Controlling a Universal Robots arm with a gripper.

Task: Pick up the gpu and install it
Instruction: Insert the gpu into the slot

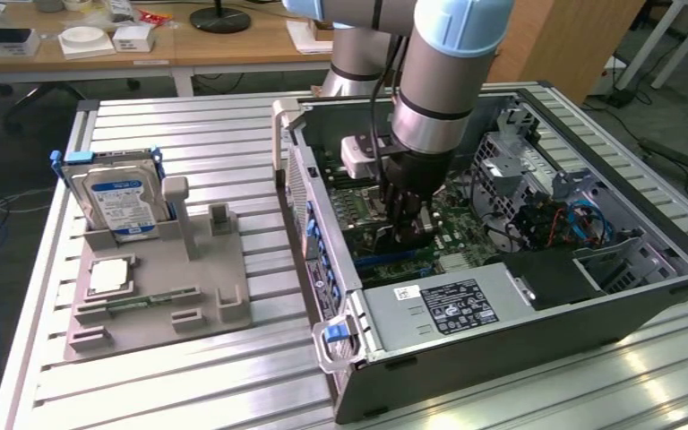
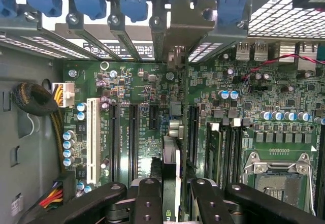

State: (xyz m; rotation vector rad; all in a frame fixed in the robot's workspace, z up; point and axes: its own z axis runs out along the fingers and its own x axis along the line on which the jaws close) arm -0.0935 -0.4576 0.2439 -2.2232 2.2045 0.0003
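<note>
Black gripper [image 2: 172,198] fingers [image 2: 147,203] clamp the thin green gpu card [image 2: 171,163] edge-on above the green motherboard [image 2: 142,117] inside the open grey computer case [image 1: 631,296].

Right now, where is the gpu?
The gpu is inside the open computer case, held edge-on by the pincer over the green motherboard, among the long black slots.

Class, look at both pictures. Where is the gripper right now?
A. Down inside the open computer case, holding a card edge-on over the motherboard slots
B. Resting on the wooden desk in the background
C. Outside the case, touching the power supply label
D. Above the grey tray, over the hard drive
A: the gripper reaches into the open computer case, and in the wrist view its fingers clamp the gpu edge-on above the motherboard slots.
</note>
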